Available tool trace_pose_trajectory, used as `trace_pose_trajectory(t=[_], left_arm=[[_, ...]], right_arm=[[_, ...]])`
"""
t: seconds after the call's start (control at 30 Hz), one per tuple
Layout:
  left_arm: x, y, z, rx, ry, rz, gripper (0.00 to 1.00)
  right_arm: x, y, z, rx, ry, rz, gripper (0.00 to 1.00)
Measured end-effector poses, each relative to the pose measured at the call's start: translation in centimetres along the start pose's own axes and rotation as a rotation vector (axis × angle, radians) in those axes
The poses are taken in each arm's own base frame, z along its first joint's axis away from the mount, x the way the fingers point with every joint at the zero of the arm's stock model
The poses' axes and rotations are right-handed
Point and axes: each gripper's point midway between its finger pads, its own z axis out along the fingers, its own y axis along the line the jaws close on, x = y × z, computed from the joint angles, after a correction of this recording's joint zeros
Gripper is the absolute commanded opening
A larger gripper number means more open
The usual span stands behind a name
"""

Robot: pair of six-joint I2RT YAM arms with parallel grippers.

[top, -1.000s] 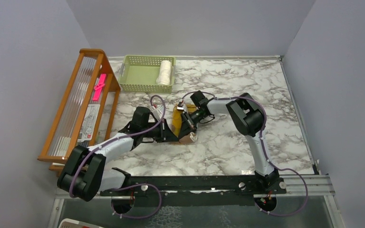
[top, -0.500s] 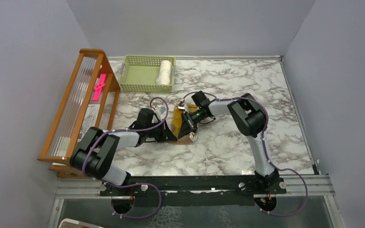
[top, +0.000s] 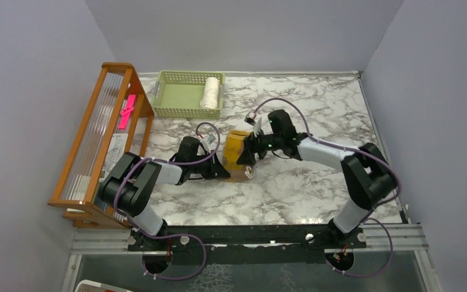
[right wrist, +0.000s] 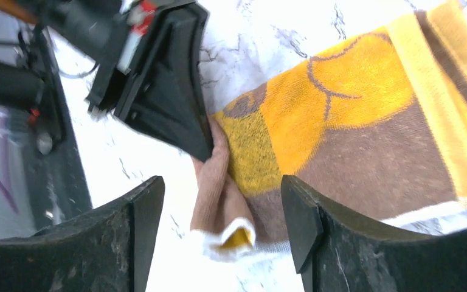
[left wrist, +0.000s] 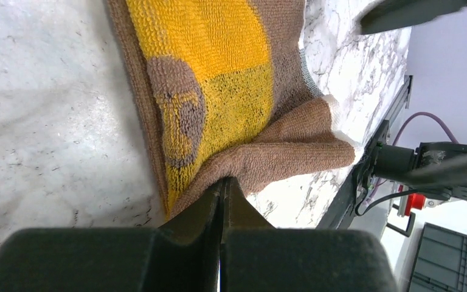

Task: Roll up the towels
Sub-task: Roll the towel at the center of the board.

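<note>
The mustard-yellow towel (top: 238, 156) with brown reverse lies partly folded at the table's middle. Its brown corner fold (left wrist: 292, 152) is bunched up, and a white edge (right wrist: 231, 234) curls at the corner. My left gripper (left wrist: 224, 182) is shut, its tips pressed against that brown fold, with no cloth visible between them. The right gripper (right wrist: 222, 188) is open and straddles the curled corner without touching it. From above, the left gripper (top: 224, 173) is at the towel's near left corner and the right gripper apart from it over the towel's right side. A cream-white towel (top: 211, 92) sits rolled in the basket.
The pale green basket (top: 176, 97) stands at the back left of the marble table (top: 316, 115). A wooden rack (top: 100, 131) with papers and a pink item runs along the left edge. Grey walls close off the back and sides.
My right gripper has opened and let go of the mustard towel, and its arm has swung out to the right. The left arm's elbow folded back; its gripper stayed at the towel.
</note>
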Motion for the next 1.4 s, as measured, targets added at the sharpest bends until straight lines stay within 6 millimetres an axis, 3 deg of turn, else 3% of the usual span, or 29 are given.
trace_pose_trajectory(t=[0.07,0.17,0.27,0.37,0.57,0.87,1.07,1.23,1.4], left_arm=[[0.0,0.0,0.0,0.005,0.002,0.001,0.00],[0.0,-0.1,0.1,0.008,0.002,0.005,0.00],[0.1,-0.1,0.1,0.010,0.002,0.007,0.00],[0.1,-0.1,0.1,0.011,0.002,0.009,0.00],[0.1,-0.1,0.1,0.011,0.002,0.012,0.00],[0.0,-0.1,0.0,0.012,0.001,0.013,0.00],[0.0,-0.1,0.0,0.009,0.004,0.017,0.00],[0.0,0.0,0.0,0.002,0.004,0.016,0.00],[-0.1,0.0,-0.4,-0.024,-0.006,0.012,0.00]], right_arm=[[-0.5,0.7,-1.6,0.030,-0.081,-0.140,0.81],[0.2,2.5,-3.2,0.030,-0.175,-0.373,0.82],[2.1,3.5,-3.5,0.017,-0.205,-0.549,0.80],[3.1,3.0,-3.2,0.022,-0.195,-0.642,0.78],[2.5,2.4,-2.5,0.029,-0.214,-0.759,0.73],[4.8,2.3,-0.4,-0.032,-0.145,-0.779,0.61],[6.1,1.6,1.0,-0.054,-0.083,-0.746,0.39],[6.7,1.3,1.1,-0.046,-0.056,-0.680,0.02],[6.4,1.5,1.1,-0.031,-0.036,-0.559,0.01]])
